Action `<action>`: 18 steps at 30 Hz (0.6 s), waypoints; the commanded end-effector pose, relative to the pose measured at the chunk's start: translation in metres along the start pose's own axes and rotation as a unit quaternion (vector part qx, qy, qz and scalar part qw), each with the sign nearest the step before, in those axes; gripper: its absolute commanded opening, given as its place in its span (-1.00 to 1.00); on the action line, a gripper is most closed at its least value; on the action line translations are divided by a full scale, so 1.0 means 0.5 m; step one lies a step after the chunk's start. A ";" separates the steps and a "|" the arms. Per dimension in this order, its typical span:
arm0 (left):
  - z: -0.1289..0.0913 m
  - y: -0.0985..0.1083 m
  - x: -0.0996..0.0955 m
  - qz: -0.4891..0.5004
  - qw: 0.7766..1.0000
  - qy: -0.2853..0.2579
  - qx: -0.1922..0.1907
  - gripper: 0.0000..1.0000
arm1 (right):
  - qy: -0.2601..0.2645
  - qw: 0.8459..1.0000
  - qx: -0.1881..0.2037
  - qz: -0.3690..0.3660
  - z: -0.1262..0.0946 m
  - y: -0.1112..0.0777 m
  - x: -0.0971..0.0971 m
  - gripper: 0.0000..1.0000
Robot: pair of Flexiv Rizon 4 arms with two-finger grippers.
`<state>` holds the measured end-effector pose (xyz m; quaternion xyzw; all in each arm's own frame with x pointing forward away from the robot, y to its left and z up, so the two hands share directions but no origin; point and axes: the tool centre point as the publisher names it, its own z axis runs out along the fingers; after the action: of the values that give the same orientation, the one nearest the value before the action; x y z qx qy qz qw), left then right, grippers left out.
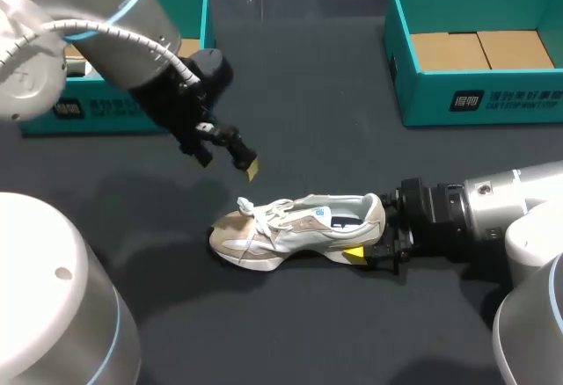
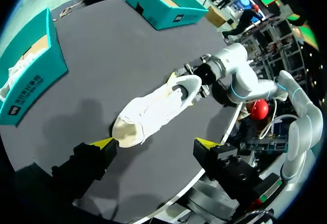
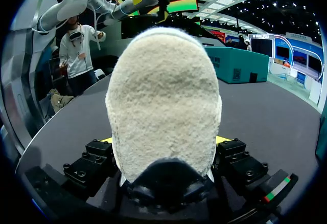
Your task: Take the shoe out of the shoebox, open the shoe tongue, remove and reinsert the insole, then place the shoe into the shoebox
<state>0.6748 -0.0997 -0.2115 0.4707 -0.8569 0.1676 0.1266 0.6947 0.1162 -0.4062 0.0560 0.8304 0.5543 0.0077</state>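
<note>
A white-and-beige laced sneaker (image 1: pixel 299 227) clamped at its heel by the right gripper (image 1: pixel 376 237)
The shoe lies on the dark grey table (image 1: pixel 308 112) at lower centre, toe pointing left; the left gripper (image 1: pixel 227 162) hangs above-left of the toe, fingers wide, clear of it; an open teal cardboard shoebox (image 1: pixel 422 104) sits upper right

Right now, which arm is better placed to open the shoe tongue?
Left. The left gripper is open and empty near the front of the shoe; the right gripper is shut on the heel, probably steadying it.
</note>
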 end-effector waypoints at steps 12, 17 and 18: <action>0.082 0.015 0.073 -0.135 0.986 -0.092 -0.015 1.00 | 0.000 1.000 0.002 0.000 0.002 0.002 0.000 -1.00; 0.105 0.001 0.088 -0.155 0.982 -0.109 -0.012 1.00 | 0.000 1.000 0.002 0.000 0.002 0.002 0.000 -1.00; 0.110 -0.002 0.091 -0.158 0.981 -0.112 -0.011 1.00 | 0.000 1.000 0.002 0.000 0.002 0.002 0.000 -1.00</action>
<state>0.6431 -0.1388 -0.2372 0.6097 -0.7812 0.1061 0.0818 0.6947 0.1163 -0.4062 0.0560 0.8304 0.5543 0.0077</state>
